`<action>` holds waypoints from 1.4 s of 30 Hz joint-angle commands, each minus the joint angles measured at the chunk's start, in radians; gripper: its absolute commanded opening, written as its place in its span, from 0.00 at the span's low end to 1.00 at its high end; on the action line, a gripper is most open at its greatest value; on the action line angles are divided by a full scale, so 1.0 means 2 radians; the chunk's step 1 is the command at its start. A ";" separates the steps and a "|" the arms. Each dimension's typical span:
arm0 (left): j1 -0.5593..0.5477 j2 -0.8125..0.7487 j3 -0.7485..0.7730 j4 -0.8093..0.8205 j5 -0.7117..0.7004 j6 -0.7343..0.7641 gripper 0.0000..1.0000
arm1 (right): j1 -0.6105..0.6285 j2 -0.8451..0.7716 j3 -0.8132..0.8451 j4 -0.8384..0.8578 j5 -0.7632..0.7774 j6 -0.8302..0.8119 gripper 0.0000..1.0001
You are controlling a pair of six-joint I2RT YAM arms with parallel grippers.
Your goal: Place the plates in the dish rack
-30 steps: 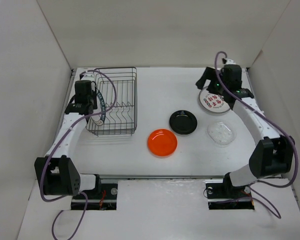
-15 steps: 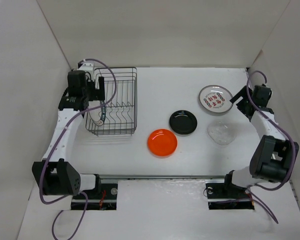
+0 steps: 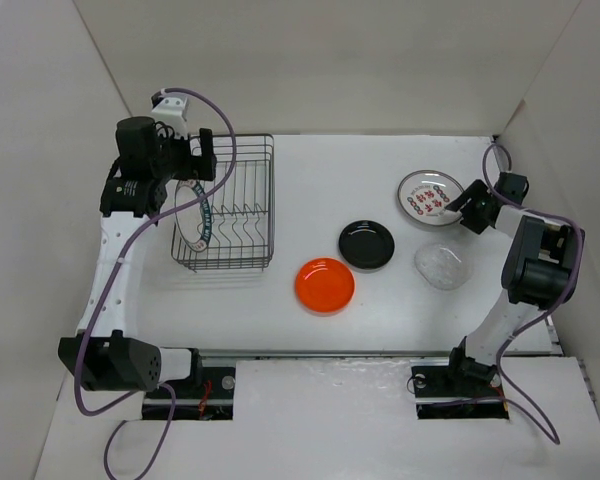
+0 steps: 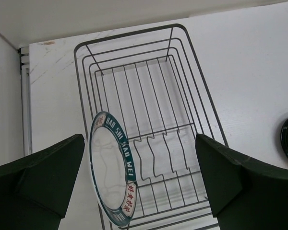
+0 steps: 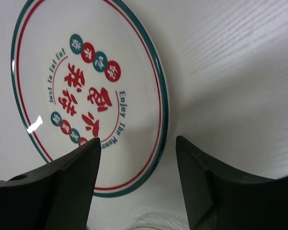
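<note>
Left pincer (image 4: 139, 143) open over dish rack (image 3: 242, 190), patterned-rim plate (image 4: 110, 177) upright inside. Right pincer (image 5: 138, 140) open at red-marked plate (image 5: 86, 91) rim, flat on counter (image 3: 320, 180).

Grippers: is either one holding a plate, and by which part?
Neither. The left gripper is open above the rack; the right gripper is open over the red-marked plate's rim.

1 plate (image 3: 197, 222) in rack (image 3: 245, 200), left end
</note>
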State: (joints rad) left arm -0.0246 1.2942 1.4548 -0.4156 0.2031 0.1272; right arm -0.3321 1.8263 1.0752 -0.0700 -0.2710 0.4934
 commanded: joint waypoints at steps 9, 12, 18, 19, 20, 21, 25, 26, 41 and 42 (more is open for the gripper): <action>0.002 -0.004 0.031 -0.008 0.043 0.005 1.00 | -0.007 0.073 0.127 -0.098 -0.001 0.009 0.56; 0.002 -0.004 0.031 -0.008 0.043 0.005 1.00 | -0.007 0.085 0.153 -0.124 -0.001 0.009 0.43; 0.002 0.007 0.043 -0.026 0.028 0.001 1.00 | -0.007 0.118 0.199 -0.170 0.004 0.004 0.00; 0.002 0.007 0.043 -0.026 0.028 0.001 1.00 | -0.007 0.118 0.205 -0.170 0.008 0.004 0.00; 0.002 0.007 0.043 -0.026 0.028 0.001 1.00 | -0.007 0.118 0.199 -0.160 0.008 0.004 0.00; 0.002 0.007 0.043 -0.026 0.028 0.001 1.00 | -0.007 0.118 0.194 -0.152 0.008 0.004 0.00; 0.002 0.017 0.043 -0.031 0.028 0.005 1.00 | -0.007 0.078 0.154 -0.092 -0.037 0.009 0.00; 0.002 0.023 0.048 -0.031 0.028 0.005 1.00 | -0.007 0.052 0.128 -0.049 -0.055 0.020 0.00; -0.009 0.135 0.119 0.012 0.338 0.012 1.00 | 0.055 -0.125 0.012 0.194 -0.217 0.042 0.00; -0.023 0.144 0.124 0.012 0.351 0.012 1.00 | 0.075 -0.132 0.005 0.207 -0.234 0.042 0.00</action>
State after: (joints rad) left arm -0.0383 1.5459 1.6478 -0.4450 0.7017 0.1490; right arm -0.2501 1.6234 1.1038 0.1410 -0.5793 0.5510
